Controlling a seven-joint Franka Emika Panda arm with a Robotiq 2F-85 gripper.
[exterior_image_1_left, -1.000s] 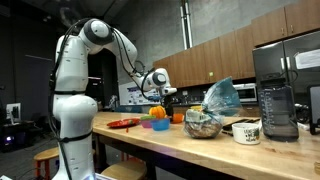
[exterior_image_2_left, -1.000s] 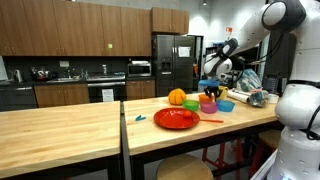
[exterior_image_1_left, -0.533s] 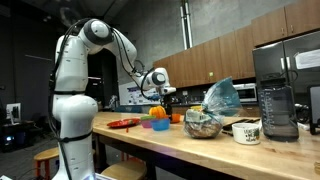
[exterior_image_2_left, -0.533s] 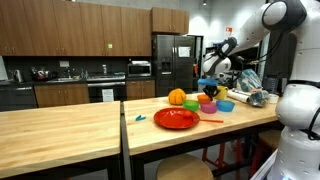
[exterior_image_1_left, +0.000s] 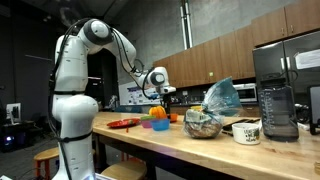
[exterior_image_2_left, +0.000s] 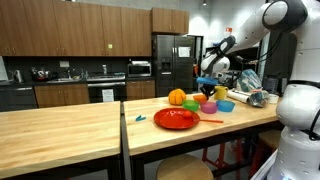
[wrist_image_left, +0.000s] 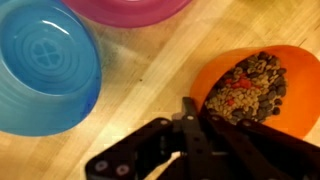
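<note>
Gripper (wrist_image_left: 190, 118) closed | orange bowl (wrist_image_left: 210, 80) 1 (full) | blue bowl (wrist_image_left: 40, 60) 1 | pink bowl (wrist_image_left: 125, 8) 1

blue bowl (wrist_image_left: 40, 60): cut off by left edge
pink bowl (wrist_image_left: 130, 8): only lower rim shows, rest past top edge
orange bowl (wrist_image_left: 305, 95): cut off by right edge
gripper (wrist_image_left: 188, 108): base cut off by bottom edge; rim contact unclear; too small in both exterior views (exterior_image_1_left: 163, 95) (exterior_image_2_left: 208, 88)

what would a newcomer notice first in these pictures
The big white arm towers at the end of the wooden counter in an exterior view. In the wrist view its shut tool sits at the rim of an orange bowl full of brown pellets, with a blue bowl beside it. A red plate glows near the counter's edge.
</note>
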